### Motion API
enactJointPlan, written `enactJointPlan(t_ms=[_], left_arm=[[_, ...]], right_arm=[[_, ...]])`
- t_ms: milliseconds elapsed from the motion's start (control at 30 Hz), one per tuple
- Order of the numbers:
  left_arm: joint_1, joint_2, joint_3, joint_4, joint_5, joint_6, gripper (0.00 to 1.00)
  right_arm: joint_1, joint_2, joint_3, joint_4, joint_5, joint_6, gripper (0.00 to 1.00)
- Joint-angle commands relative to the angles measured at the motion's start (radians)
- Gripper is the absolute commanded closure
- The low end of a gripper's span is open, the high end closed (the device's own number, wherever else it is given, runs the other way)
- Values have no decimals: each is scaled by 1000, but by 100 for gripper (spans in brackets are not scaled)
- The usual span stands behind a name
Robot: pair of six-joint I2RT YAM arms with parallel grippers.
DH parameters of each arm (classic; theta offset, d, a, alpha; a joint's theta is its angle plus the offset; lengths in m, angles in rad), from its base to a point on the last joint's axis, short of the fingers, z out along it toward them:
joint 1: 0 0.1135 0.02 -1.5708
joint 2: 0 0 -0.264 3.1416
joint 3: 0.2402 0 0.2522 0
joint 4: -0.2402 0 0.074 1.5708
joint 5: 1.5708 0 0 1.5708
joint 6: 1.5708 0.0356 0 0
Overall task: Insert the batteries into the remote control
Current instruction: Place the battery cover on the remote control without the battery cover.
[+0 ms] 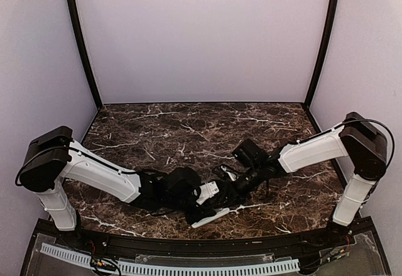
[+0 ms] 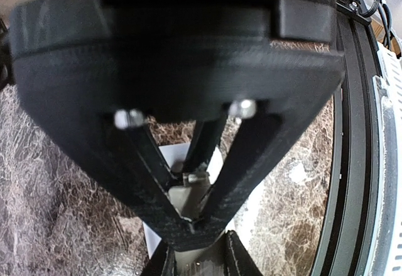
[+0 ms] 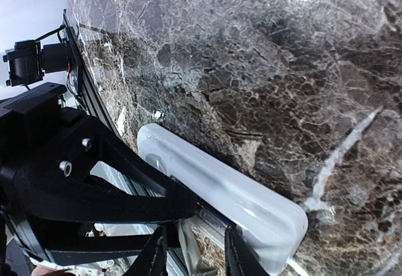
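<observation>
The white remote control [image 1: 207,190] hangs just above the marble between my two grippers near the table's front middle. My left gripper [image 1: 200,195] is shut on one end of it; its fingers [image 2: 242,257] clamp the pale body [image 2: 164,160]. In the right wrist view the remote [image 3: 220,185] shows side-on, with a dark, blue-labelled battery [image 3: 214,219] lying in its recess. My right gripper [image 3: 195,257] hovers right over that battery with its jaws a little apart and nothing between them. Its black body [image 2: 188,68] blocks most of the left wrist view.
The remote's white body shows just in front of the grippers. The black front rail [image 1: 188,244] and a white slotted cable duct [image 1: 188,268] run along the near edge. Pale walls enclose the table.
</observation>
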Motion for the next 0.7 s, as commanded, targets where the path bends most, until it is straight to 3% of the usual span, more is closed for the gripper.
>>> enactJointPlan(t_ms=[0, 367, 667], left_arm=[[-22, 11, -53, -217, 107, 6, 78], [-22, 15, -53, -223, 99, -3, 80], [-22, 17, -53, -229, 43, -25, 81]], right_arm=[[-6, -34, 28, -167, 126, -48, 69], [-6, -81, 105, -325, 208, -103, 64], [-5, -123, 71, -246, 122, -74, 79]])
